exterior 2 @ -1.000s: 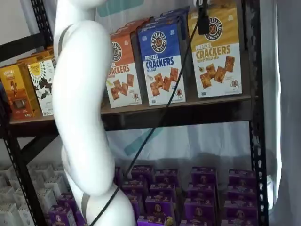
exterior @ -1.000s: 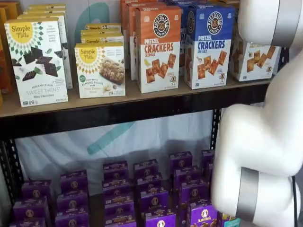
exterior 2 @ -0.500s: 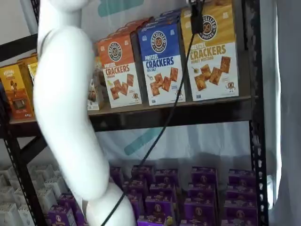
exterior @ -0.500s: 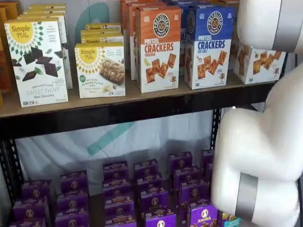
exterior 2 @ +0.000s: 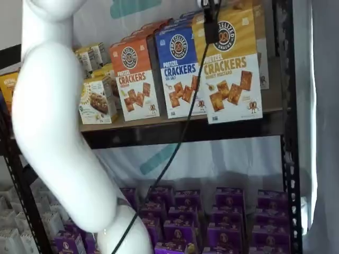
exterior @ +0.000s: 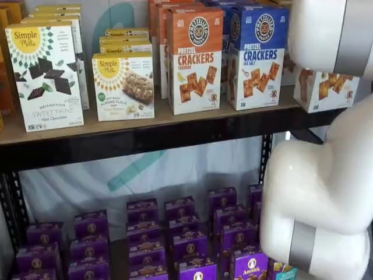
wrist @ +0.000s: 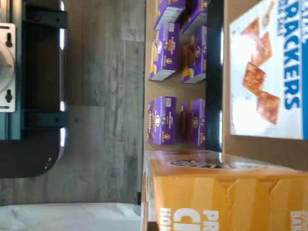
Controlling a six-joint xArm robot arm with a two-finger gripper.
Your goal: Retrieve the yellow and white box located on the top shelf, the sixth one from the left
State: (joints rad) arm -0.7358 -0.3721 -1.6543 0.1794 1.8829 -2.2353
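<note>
The yellow and white box (exterior 2: 229,66) hangs in front of the top shelf (exterior 2: 159,132), its lower edge out past the shelf's dark front edge. My gripper (exterior 2: 211,29) is shut on it from above; one black finger shows on its front face, with a cable beside it. In a shelf view only the box's white lower part (exterior: 326,87) shows, beside my white arm (exterior: 326,192). The wrist view shows the box's yellow top (wrist: 226,192) close up.
A blue-topped carton (exterior 2: 181,71) and an orange-topped carton (exterior 2: 135,79) stand just left of the held box. Simple Mills boxes (exterior: 44,76) stand further left. Small purple boxes (exterior: 175,233) fill the level below. A black rack post (exterior 2: 286,132) stands at the right.
The yellow and white box has come forward off the shelf with the gripper, away from its row. The arm's white links have shifted along with it.
</note>
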